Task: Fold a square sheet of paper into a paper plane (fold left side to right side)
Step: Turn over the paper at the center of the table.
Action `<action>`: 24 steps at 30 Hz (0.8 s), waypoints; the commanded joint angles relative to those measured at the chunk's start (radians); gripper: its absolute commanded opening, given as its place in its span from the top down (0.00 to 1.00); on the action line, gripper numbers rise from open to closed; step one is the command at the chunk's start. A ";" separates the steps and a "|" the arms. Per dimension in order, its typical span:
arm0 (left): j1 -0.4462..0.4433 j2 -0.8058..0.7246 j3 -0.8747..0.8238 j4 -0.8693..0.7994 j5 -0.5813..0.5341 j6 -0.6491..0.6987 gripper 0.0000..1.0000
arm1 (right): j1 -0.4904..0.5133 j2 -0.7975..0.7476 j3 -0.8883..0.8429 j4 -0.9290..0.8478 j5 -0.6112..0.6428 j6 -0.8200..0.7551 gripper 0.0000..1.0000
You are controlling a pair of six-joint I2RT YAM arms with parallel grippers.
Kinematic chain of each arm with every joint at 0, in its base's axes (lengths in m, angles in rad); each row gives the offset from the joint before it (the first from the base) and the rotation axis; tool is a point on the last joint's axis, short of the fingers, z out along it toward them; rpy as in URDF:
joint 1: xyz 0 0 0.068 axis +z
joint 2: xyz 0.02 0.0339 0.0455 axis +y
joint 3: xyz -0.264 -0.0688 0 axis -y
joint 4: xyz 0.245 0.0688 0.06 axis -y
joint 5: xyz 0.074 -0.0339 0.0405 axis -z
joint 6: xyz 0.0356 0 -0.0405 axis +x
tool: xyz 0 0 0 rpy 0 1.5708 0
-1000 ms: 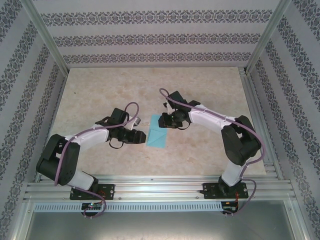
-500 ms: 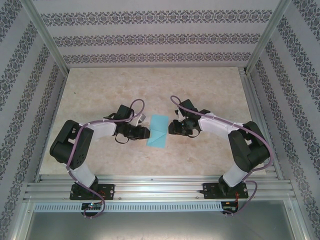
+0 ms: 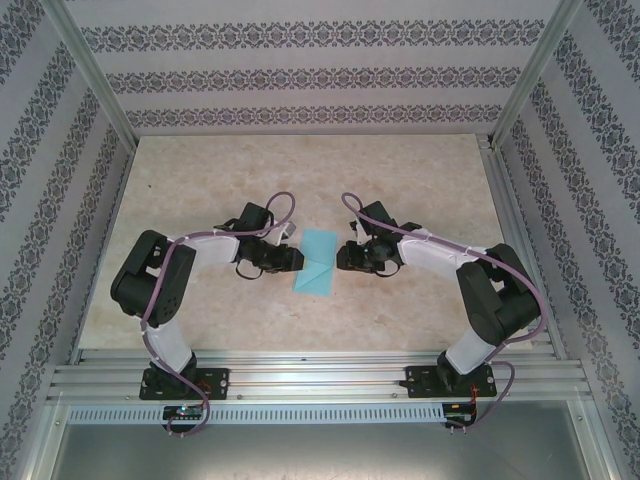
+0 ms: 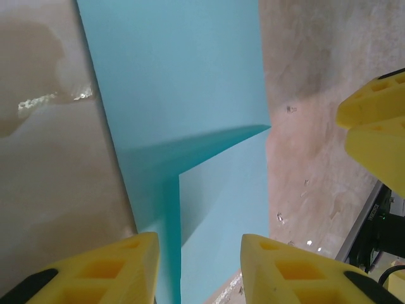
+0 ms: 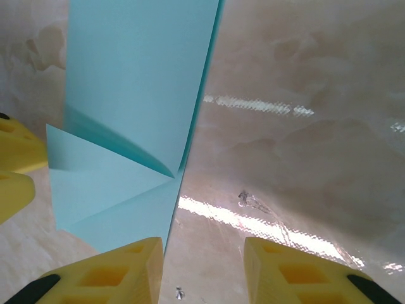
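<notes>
Top external view: my two grippers flanked the square sheet of paper (image 3: 317, 262), partly folded, in the middle of the table (image 3: 200, 180).
My left gripper (image 3: 296, 260) sat at the sheet's left edge and my right gripper (image 3: 343, 258) just beside its right edge, both with fingers parted and holding nothing. A triangular flap stood slightly raised. For a clean left-over-right fold, I judged the left fingers should catch only that edge and carry it low across. The right gripper should pin the far side flat before creasing.
</notes>
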 commanded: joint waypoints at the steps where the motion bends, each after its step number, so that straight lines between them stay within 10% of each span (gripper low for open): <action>1: -0.002 0.021 0.036 -0.023 0.011 0.037 0.62 | -0.010 -0.026 -0.018 0.028 -0.011 0.013 0.61; 15: -0.027 0.060 0.077 -0.029 0.028 0.051 0.68 | -0.012 -0.018 -0.033 0.056 -0.037 0.027 0.61; 24: -0.028 0.037 0.073 -0.029 0.021 0.052 0.90 | -0.030 -0.026 -0.118 0.253 -0.147 0.136 0.61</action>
